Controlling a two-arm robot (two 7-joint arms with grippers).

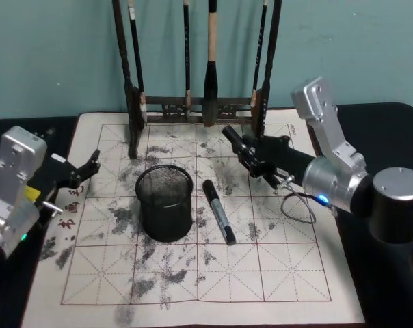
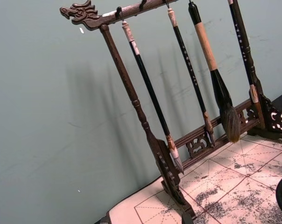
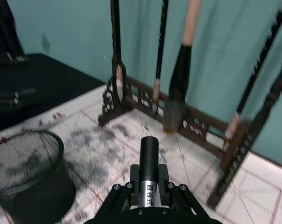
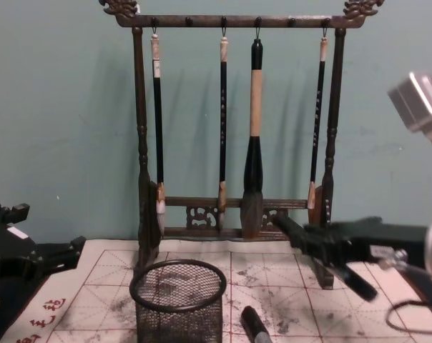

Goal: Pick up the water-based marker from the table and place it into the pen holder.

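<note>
One pen holder (image 1: 165,203) at the centre of one mat (image 1: 288,273). Two markers: one marker (image 1: 219,212) on the mat, a second marker (image 3: 149,156) in the right gripper (image 3: 148,189). One brush rack (image 4: 141,143) at the mat's far edge carries four brushes (image 4: 254,143).

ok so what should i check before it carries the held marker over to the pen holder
1. Right gripper shut on the held marker: ok.
2. Pen holder upright, mouth unobstructed: ok.
3. Held marker over the holder: not ok, it is off to the holder's right, near the brush rack.
4. Second marker flat on the mat, apart from the holder: ok.
5. Left gripper parked at the mat's left edge, out of the path: ok.
</note>
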